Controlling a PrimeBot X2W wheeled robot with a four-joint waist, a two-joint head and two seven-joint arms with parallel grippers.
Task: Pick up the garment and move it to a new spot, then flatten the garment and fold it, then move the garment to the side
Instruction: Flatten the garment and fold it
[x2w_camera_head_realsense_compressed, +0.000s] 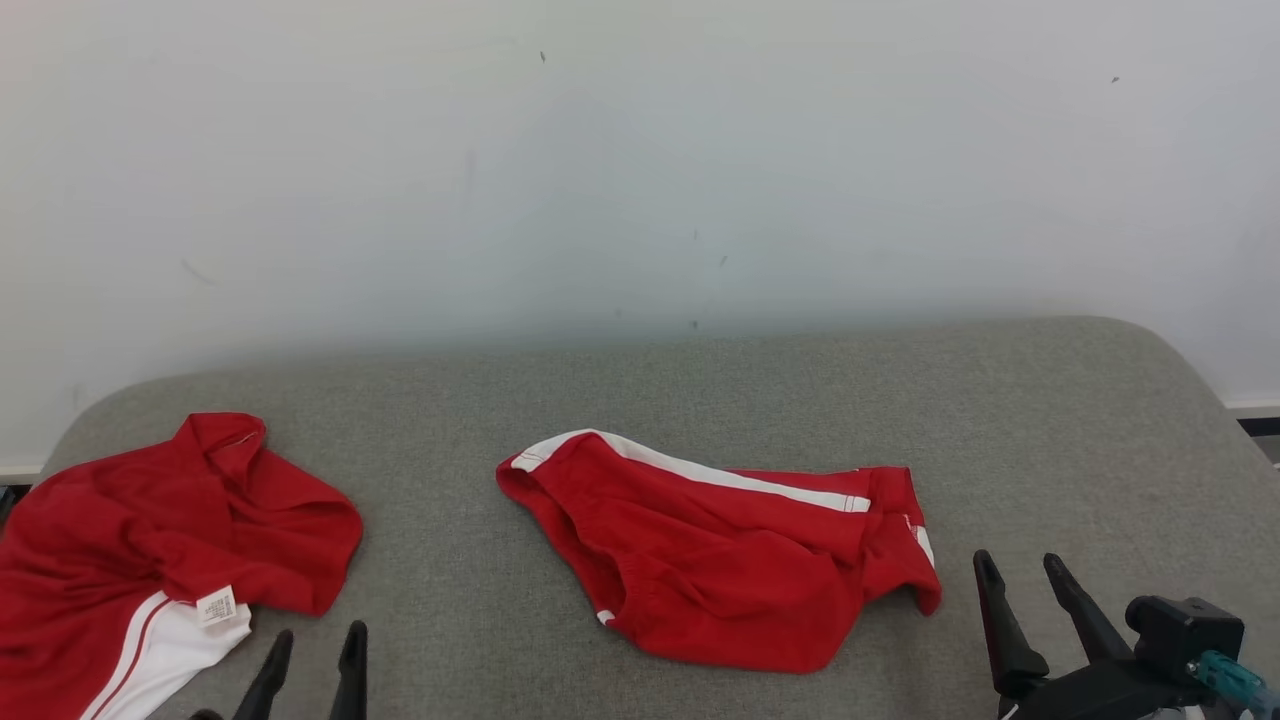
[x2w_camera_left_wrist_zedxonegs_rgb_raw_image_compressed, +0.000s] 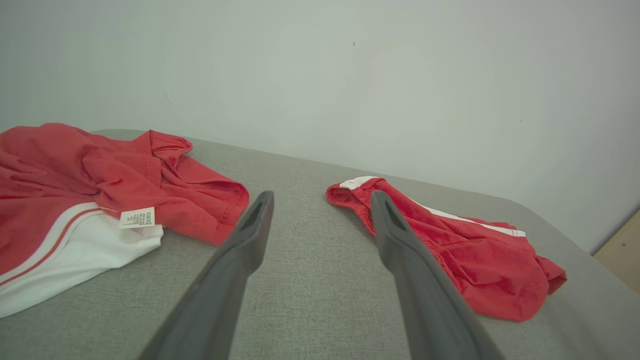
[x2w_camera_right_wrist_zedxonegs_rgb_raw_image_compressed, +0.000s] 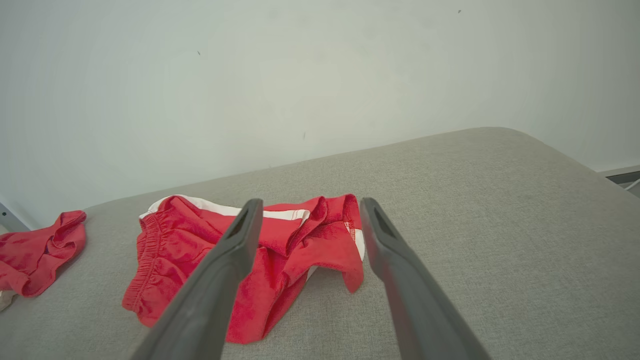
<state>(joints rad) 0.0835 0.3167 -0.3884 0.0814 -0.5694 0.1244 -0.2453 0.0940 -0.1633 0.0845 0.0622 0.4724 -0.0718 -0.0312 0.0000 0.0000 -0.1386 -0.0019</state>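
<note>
Standing with its two dark fingers spread wide, the right gripper (x2w_camera_head_realsense_compressed: 1020, 565) sits at the lower right of the head view, holding nothing and touching nothing; its fingertips are just right of the red shorts (x2w_camera_head_realsense_compressed: 720, 570), with a strip of bare fabric between them and the cloth. In the right wrist view the same fingers rise from the bottom edge, and the crumpled leg end of the shorts shows between them at mid-frame. The left gripper (x2w_camera_head_realsense_compressed: 318, 640) pokes up from the bottom edge at the lower left of the head view, its fingers likewise apart and empty; the tips are near the lower hem of a red and white shirt (x2w_camera_head_realsense_compressed: 120, 540), but not on it. In the left wrist view bare grey weave and the waistband end of the shorts show between those fingers, with the shirt to the left of the frame and the rest of the shorts to the right.

The shorts lie rumpled at the centre of the head view, a little to the right; a white stripe runs along their upper edge, and the gathered waistband opens toward the left. The shirt is heaped at the lower left, running off the frame; a small white label (x2w_camera_head_realsense_compressed: 217, 606) shows on it. Both rest well apart on a grey cushion (x2w_camera_head_realsense_compressed: 700, 400); a white wall (x2w_camera_head_realsense_compressed: 640, 150) takes the upper half.
</note>
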